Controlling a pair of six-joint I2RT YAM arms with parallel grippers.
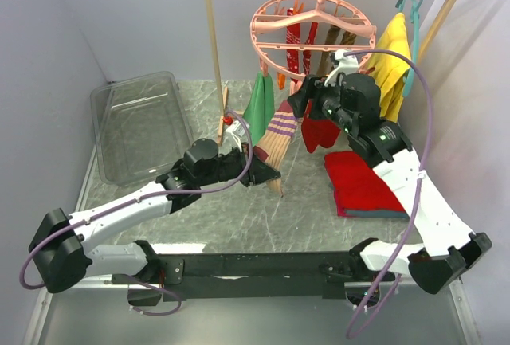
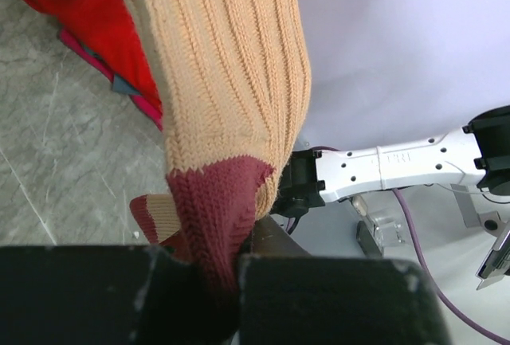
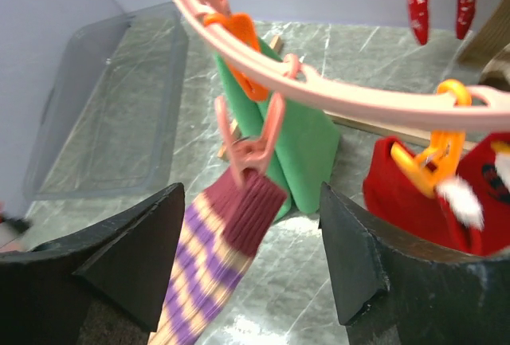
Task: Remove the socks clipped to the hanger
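Fingers (image 2: pixel 80 297) pinching sock (image 2: pixel 231 82), marbled table (image 2: pixel 48 138), lilac walls (image 1: pixel 143 18)

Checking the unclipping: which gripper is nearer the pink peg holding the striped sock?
Right. The open right gripper faces the pink peg from close by; the left gripper is lower, shut on the heel of the striped sock.

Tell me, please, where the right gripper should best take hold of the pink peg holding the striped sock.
Likely the pink peg's two splayed upper arms, just below the hanger ring, not the tips biting the striped sock's maroon cuff. Squeezing there should open it. Approach from the near side, where the open right gripper faces it, one finger per arm.
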